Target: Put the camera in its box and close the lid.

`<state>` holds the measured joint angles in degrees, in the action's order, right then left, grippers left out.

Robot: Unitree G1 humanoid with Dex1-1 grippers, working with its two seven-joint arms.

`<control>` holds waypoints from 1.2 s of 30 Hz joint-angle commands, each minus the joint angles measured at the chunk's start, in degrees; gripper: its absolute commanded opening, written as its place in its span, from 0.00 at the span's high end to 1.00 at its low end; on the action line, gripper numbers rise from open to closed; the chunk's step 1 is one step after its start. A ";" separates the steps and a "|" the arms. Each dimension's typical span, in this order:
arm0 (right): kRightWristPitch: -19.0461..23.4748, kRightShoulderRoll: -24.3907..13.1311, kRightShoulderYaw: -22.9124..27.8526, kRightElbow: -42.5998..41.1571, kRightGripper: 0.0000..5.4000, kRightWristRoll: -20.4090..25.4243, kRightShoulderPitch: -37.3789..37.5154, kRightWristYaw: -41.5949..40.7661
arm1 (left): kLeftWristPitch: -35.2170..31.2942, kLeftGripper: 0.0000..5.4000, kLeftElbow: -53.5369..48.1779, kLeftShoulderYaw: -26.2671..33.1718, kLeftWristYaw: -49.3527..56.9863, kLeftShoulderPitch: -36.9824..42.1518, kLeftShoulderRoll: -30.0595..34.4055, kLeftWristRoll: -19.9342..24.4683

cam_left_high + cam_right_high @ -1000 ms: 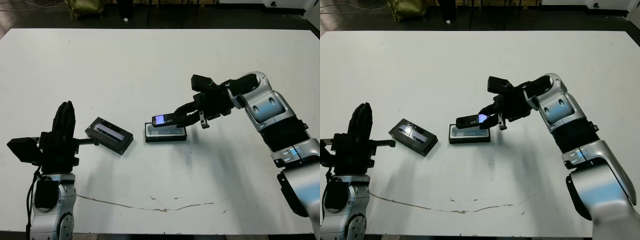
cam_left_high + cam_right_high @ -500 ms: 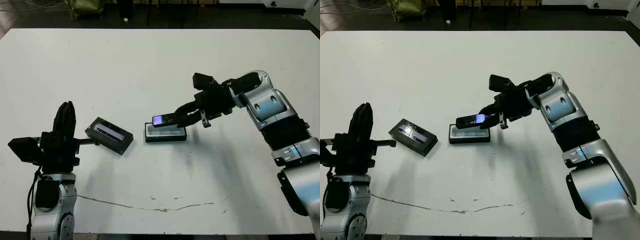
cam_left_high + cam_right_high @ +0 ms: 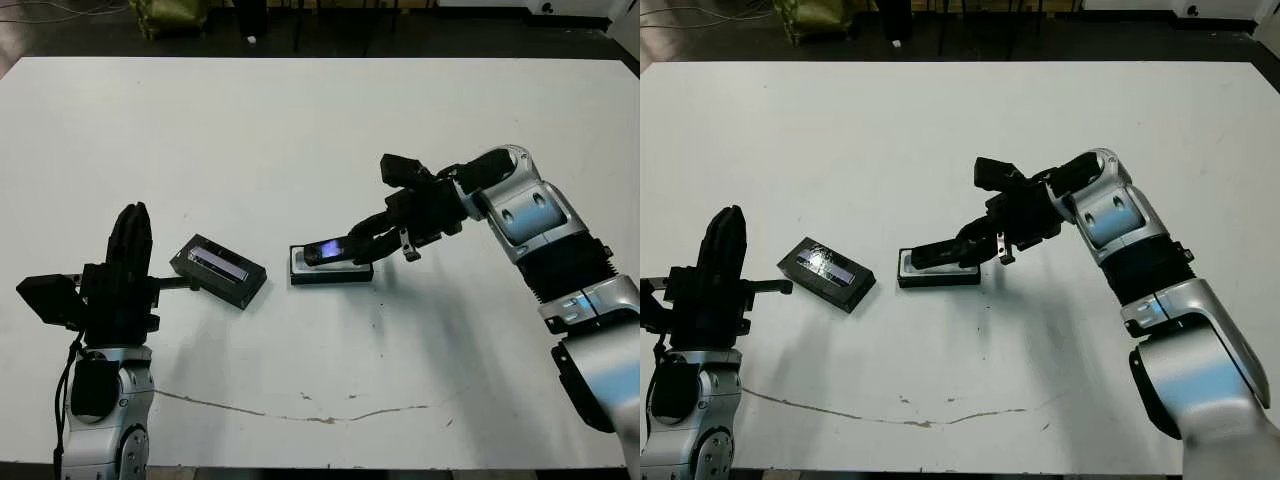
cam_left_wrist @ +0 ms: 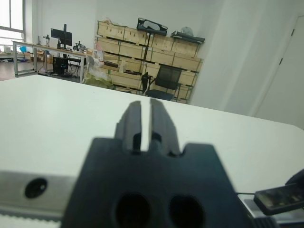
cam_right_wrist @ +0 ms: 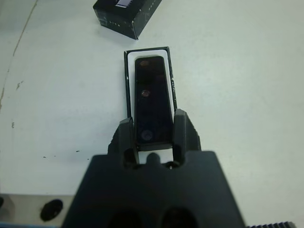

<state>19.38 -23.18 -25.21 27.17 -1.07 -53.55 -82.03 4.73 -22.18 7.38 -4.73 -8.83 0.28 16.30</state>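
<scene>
The right gripper (image 3: 352, 244) held the camera (image 3: 327, 251) by its right end, fingers clamped on both sides, the bar lying low over the box (image 3: 331, 266) near the table's (image 3: 300, 130) middle and lined up with the white lining. The lid (image 3: 218, 270) lay on the table to the left of the box, apart from it. The left gripper (image 3: 129, 243) pointed forward, about level, at the near left, fingers narrowly together and holding nothing
</scene>
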 commanded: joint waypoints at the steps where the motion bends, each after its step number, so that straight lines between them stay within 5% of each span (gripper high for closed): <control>1: -1.01 0.09 -0.60 0.20 0.96 -0.51 0.76 0.20 | -0.54 1.00 0.64 0.10 0.17 -0.99 0.15 -0.56; 36: -0.62 1.30 -3.54 -1.31 0.96 -3.15 2.17 1.81 | 0.12 1.00 0.71 -0.15 -0.05 -1.55 -0.09 -0.40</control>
<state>19.35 -22.20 -27.80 25.79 -3.41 -52.58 -80.54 4.92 -22.17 7.10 -4.66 -9.28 0.17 16.18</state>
